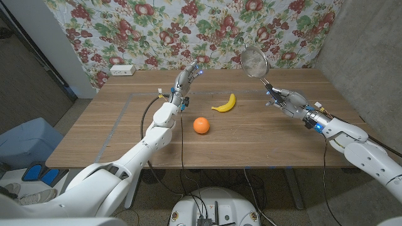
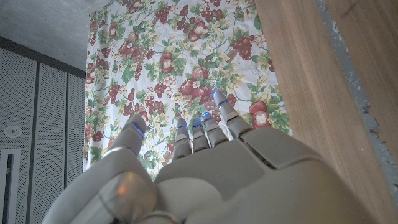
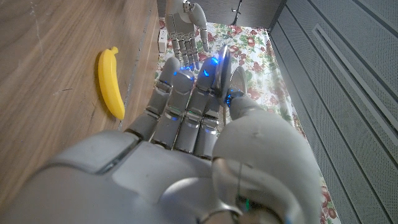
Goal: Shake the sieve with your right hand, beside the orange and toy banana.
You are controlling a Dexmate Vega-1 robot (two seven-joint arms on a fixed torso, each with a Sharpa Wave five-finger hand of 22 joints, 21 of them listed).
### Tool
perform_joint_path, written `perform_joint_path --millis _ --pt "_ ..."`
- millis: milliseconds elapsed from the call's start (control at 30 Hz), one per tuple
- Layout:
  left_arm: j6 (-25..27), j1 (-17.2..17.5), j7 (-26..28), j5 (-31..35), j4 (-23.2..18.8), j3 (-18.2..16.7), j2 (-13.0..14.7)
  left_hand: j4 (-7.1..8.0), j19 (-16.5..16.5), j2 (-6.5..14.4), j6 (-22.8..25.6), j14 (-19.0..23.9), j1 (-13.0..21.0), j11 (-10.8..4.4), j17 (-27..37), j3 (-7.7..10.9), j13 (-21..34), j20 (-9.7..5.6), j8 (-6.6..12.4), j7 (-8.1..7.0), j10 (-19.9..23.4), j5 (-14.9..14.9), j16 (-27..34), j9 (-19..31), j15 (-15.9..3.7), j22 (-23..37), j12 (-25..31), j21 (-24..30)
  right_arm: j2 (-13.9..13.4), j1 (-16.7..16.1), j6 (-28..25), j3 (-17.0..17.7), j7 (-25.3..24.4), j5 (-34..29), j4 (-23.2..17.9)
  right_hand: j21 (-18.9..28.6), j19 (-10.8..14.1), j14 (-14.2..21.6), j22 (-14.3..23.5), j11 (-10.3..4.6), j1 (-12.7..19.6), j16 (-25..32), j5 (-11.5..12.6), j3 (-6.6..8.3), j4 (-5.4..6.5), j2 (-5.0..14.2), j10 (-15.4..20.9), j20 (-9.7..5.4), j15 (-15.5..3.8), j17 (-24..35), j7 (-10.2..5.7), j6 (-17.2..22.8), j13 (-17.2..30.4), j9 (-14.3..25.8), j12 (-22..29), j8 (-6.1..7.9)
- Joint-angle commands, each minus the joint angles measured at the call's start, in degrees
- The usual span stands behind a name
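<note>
Upright, the sieve rises mesh-up from right hand

Your right hand covered the sieve's handle, but the grip itself was visible to the head camera. In the right wrist view the sieve showed only as a thin edge-on sliver behind the fingers, its mesh too small to tell.

The orange lies before the banana, the sieve seemingly raised right of both.
</note>
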Motion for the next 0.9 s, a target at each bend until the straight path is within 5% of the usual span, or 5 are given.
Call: perform_joint_path --millis 33,533,900 --pt "0.0 -0.4 -0.1 0.0 0.7 0.1 -0.2 0.02 0.6 0.2 0.3 -0.1 -0.6 0.20 0.0 0.38 0.1 -0.05 0.39 0.43 0.0 0.1 0.4 0.0 -0.21 0.1 0.4 -0.2 -3.3 -1.3 -3.8 0.5 -5.4 -2.0 -2.8 0.5 -0.1 0.0 0.1 -2.52 1.1 0.4 0.2 0.55 -0.52 1.31 1.4 -3.22 -5.43 0.2 0.21 0.7 0.1 0.2 0.1 0.19" --pt "0.1 -0.6 0.1 0.2 0.9 0.2 -0.4 -0.05 0.7 0.2 0.2 -0.2 -0.8 0.18 0.0 0.61 0.1 -0.04 0.37 0.47 -0.1 0.1 0.4 0.0 -0.20 0.1 0.3 -0.3 -9.5 0.7 -16.5 -1.8 -15.8 -3.4 -6.3 0.9 -0.3 0.0 0.1 -2.35 1.0 0.4 0.2 0.79 -0.69 1.40 1.2 -2.94 -5.40 0.2 0.58 0.6 0.2 0.2 0.1 -0.04" --pt "0.2 -0.4 0.6 0.8 0.1 0.5 -0.4 -0.10 0.7 0.1 0.2 -0.3 -1.0 0.28 0.0 0.76 0.1 -0.08 0.35 0.49 -0.1 0.1 0.4 0.0 -0.11 0.1 0.3 -0.5 -12.4 1.1 -20.8 -2.4 -16.7 -2.8 -7.5 1.2 -0.5 -0.1 0.0 -2.18 1.0 0.3 0.1 1.05 -0.82 1.51 1.1 -2.85 -5.37 0.1 0.88 0.3 -0.3 0.4 -0.2 -0.32"
